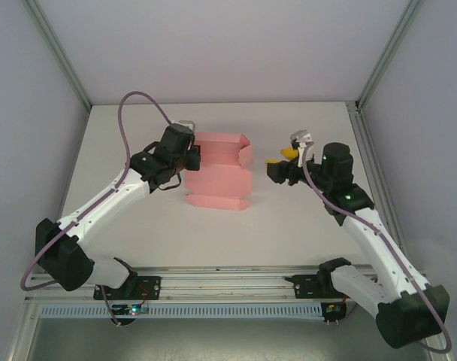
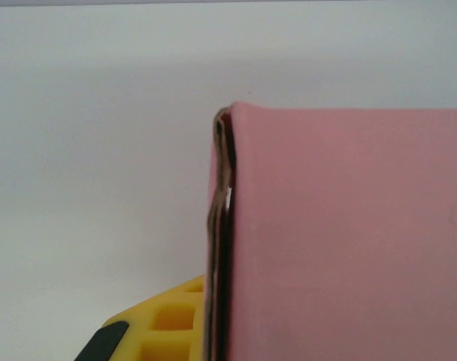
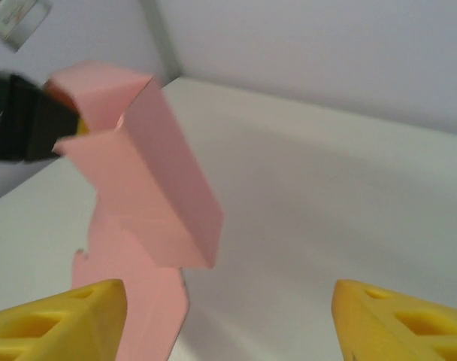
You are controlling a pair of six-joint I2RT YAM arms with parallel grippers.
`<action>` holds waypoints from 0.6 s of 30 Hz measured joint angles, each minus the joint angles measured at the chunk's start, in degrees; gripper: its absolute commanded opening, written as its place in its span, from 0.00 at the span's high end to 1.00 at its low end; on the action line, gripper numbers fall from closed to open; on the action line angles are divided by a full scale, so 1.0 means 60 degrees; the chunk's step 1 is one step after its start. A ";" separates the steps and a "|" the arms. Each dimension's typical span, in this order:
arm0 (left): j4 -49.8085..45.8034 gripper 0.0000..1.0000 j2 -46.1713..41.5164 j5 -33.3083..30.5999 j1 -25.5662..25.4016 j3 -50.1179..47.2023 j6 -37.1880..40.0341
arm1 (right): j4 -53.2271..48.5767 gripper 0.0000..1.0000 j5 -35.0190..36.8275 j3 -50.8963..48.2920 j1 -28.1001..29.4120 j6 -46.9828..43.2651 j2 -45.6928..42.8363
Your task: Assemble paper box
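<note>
The paper box (image 1: 219, 177), ahead of the right gripper (image 3: 228, 316), is thin pink card, matt and smooth, crisply creased. That claw's fingers (image 3: 55, 320) are matt yellow plastic with moulded pockets. The table (image 1: 131, 143) beneath is smooth, matt white.

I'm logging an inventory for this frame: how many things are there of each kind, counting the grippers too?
Pink paper box: 1
Grippers: 2 (left gripper, right gripper)
Total: 3
</note>
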 measured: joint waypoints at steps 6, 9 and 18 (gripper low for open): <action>0.0000 1.00 -0.0011 0.0576 0.0000 0.0000 -0.0127 | -0.0007 0.36 -0.1173 0.0430 0.0095 -0.0554 0.1257; -0.0004 1.00 0.0025 0.0747 0.0000 0.0000 -0.0233 | -0.0022 0.40 -0.1330 0.0852 0.0306 -0.0911 0.1676; -0.0058 1.00 0.0463 0.1013 0.0000 0.0004 -0.0510 | -0.0597 0.61 -0.0703 0.1963 0.1348 -0.1730 0.2419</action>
